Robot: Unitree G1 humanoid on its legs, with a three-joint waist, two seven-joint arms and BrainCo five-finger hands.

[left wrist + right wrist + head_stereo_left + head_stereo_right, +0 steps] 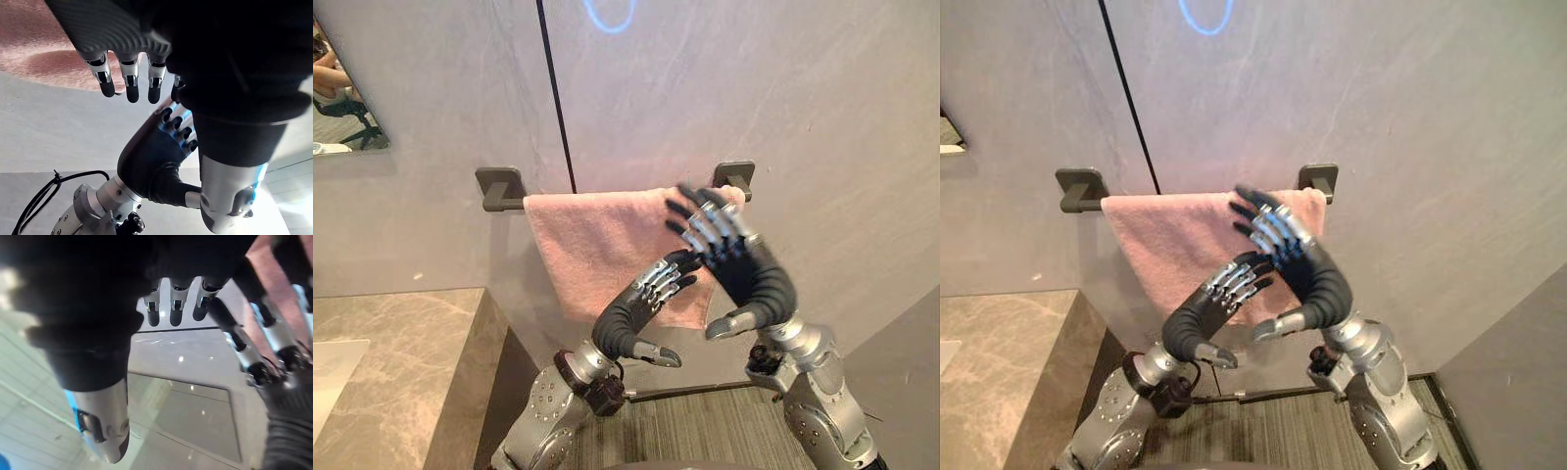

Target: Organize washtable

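A pink towel [597, 245] hangs over the bar [514, 205], just past both hands. The right hand [749, 269], fingers straight and spread, is raised before its upper corner. The left hand [625, 318], fingers relaxed and holding nothing, is just below, at the towel's lower edge. Whether either hand touches the towel cannot be told.

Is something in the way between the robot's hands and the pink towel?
No, nothing visible is. The left hand and the right hand, both open, hover right in front of the pink terry towel that hangs over the dark grey wall bar.
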